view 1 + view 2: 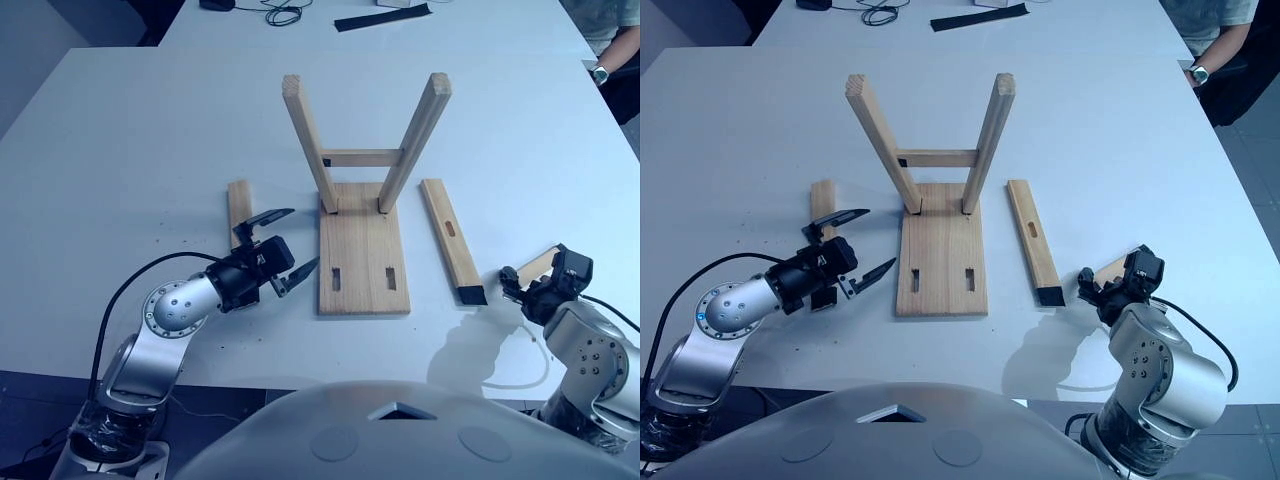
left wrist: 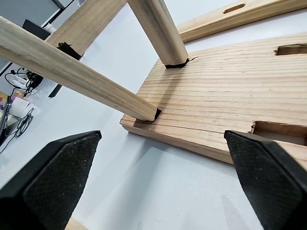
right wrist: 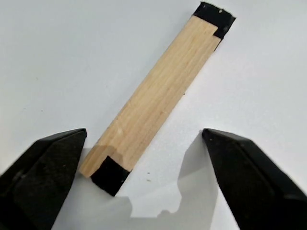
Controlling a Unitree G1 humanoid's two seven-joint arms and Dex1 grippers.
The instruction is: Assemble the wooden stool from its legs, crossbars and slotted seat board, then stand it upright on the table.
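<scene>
The slotted seat board (image 1: pixel 363 262) lies flat mid-table. Two legs (image 1: pixel 310 140) (image 1: pixel 415 140) stand up from its far slots, joined by a crossbar (image 1: pixel 360 157); the two near slots are empty. One loose leg (image 1: pixel 452 240) with a black-taped end lies right of the board, another (image 1: pixel 238 205) left of it. My left gripper (image 1: pixel 290 246) is open, low over the table between the left leg and the board's left edge (image 2: pixel 192 139). My right gripper (image 3: pixel 144 136) is open above a short loose crossbar (image 3: pixel 158 91) at the right front, one finger on each side of it.
Dark cables and a black strip (image 1: pixel 382 18) lie on the far table. A person's arm with a watch (image 1: pixel 600 72) shows at the far right edge. Bare tabletop (image 1: pixel 140 150) spreads to the left and behind the stool.
</scene>
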